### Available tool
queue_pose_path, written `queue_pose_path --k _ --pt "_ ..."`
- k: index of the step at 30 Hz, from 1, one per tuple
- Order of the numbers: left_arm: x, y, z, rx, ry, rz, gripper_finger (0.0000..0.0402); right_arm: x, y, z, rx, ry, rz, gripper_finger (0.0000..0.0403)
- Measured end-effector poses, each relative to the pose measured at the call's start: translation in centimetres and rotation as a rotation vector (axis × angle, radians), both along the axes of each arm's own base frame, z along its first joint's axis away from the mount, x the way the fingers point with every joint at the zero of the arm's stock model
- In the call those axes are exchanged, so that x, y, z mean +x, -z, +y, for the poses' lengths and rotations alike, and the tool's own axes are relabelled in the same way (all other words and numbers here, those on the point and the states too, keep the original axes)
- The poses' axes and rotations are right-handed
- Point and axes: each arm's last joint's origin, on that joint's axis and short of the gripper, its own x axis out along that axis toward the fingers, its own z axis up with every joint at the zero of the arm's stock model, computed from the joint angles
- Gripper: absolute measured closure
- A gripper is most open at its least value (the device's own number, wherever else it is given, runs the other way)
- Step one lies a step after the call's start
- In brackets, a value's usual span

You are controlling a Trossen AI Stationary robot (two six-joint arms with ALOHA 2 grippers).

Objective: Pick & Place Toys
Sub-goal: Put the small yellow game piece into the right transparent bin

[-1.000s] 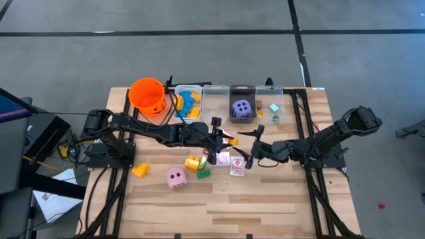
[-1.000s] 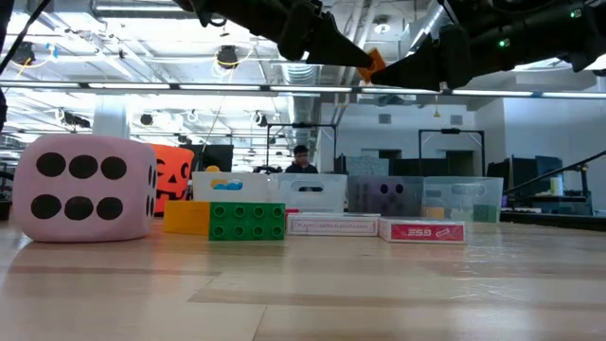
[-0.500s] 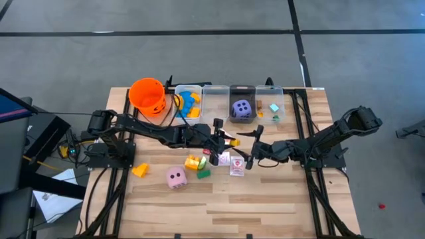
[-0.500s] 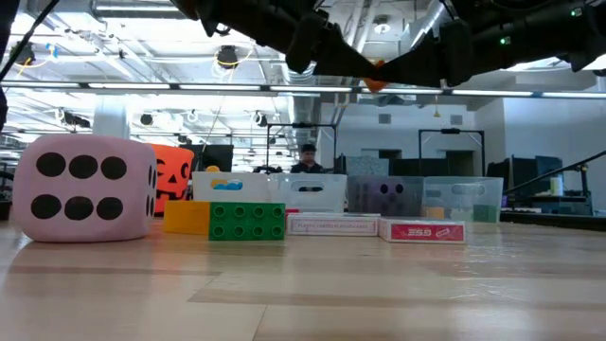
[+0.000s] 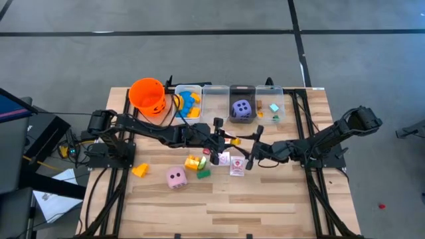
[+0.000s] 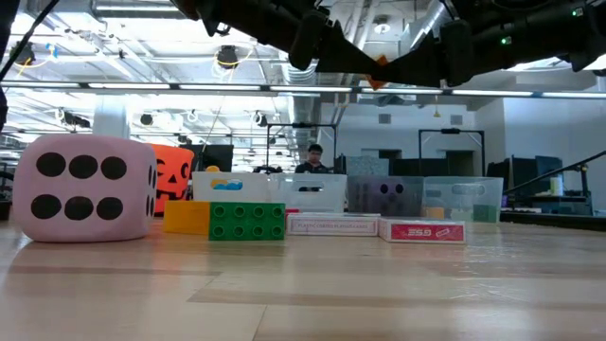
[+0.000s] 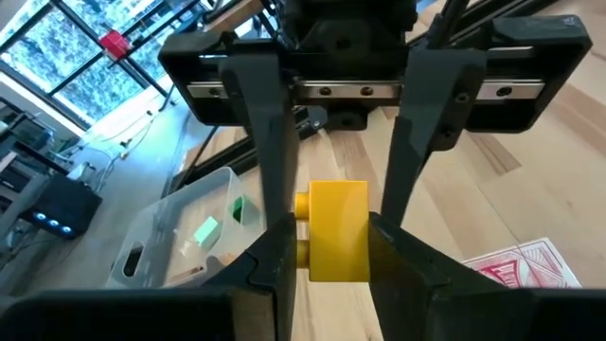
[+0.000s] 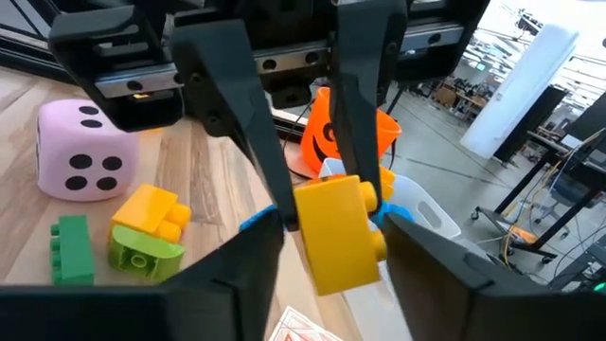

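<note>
A small yellow block [image 5: 234, 141] hangs in the air over the middle of the table, between my two grippers. My left gripper [image 5: 226, 141] reaches in from the table's left and is shut on it. My right gripper [image 5: 246, 150] comes from the right and has its fingers closed against the same block [image 8: 336, 232]. On the table below lie a pink die [image 5: 176, 176], a green block [image 5: 203, 174], a yellow and orange block cluster [image 5: 194, 162], an orange block [image 5: 140, 170] and two pink-and-white cards [image 5: 232, 163]. A purple die [image 5: 242, 109] sits in a bin. My left gripper pinches the yellow block by two opposite sides [image 7: 317, 256] between its two fingers. It comes almost level from the table's left. The block is lifted clear of the table. My right gripper has its two fingers against the block's other pair of sides [image 8: 308, 237], coming almost level from the table's right, opposite the left fingers. The block stays clear of the table between both grippers.
An orange bucket [image 5: 147, 95] stands at the far left. A row of clear bins [image 5: 212, 99] runs along the far edge, one with blue and yellow blocks [image 5: 188, 104]. The near half of the table [image 5: 265, 206] is bare wood.
My right gripper has drawn its fingers together around the yellow block that my left gripper holds. Both arms have kept their place and the block has stayed in the air.
</note>
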Motion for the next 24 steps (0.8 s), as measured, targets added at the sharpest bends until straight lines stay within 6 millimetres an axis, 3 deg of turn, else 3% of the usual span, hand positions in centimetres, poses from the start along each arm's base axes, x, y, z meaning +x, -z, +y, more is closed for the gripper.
queue_pose_path --k 8,11,18,24 --pt "-0.02 0.04 -0.01 -0.004 0.004 0.005 0.0309 -0.05 0.16 0.01 -0.008 -0.003 0.014 0.0307" --pt "-0.02 0.04 -0.01 -0.004 0.004 0.005 0.0309 -0.06 0.23 0.01 -0.01 -0.003 0.022 0.0307" --pt "-0.02 0.01 0.01 0.001 -0.002 0.003 0.0304 -0.04 0.26 -0.01 0.019 0.004 0.017 0.0263" --pt "-0.02 0.01 0.06 0.007 -0.018 0.003 0.0304 -0.04 0.29 -0.02 0.018 0.005 0.021 0.0273"
